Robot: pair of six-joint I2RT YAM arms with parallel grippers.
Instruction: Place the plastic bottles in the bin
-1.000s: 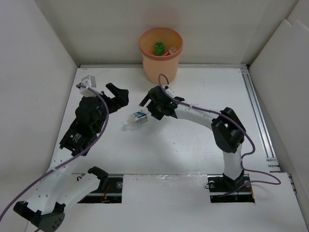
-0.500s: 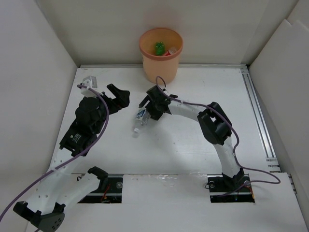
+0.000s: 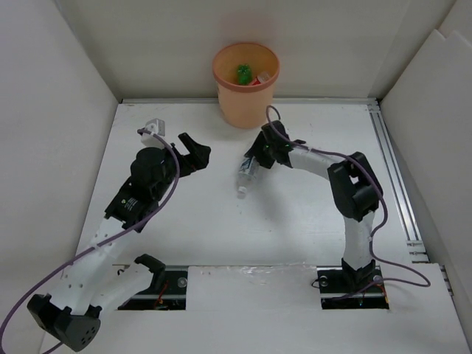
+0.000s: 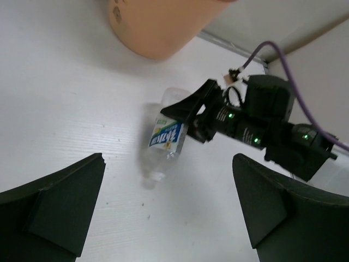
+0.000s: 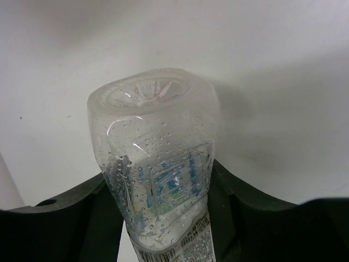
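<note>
A clear plastic bottle with a blue label is held between the fingers of my right gripper, which is shut on it around the label. It tilts with its cap toward the table. In the right wrist view the bottle fills the gap of that gripper, base pointing toward the camera. The left wrist view shows the same bottle below the bin. My left gripper stands open and empty to the bottle's left. The orange bin at the back holds a green bottle and a red-labelled one.
White walls close in the table on the left, back and right. A metal rail runs along the right edge. The right arm's purple cable loops above its forearm.
My right gripper closed on the bottle and carried it right, toward the bin, cap swinging down. The left arm shifted slightly right and stayed open.
</note>
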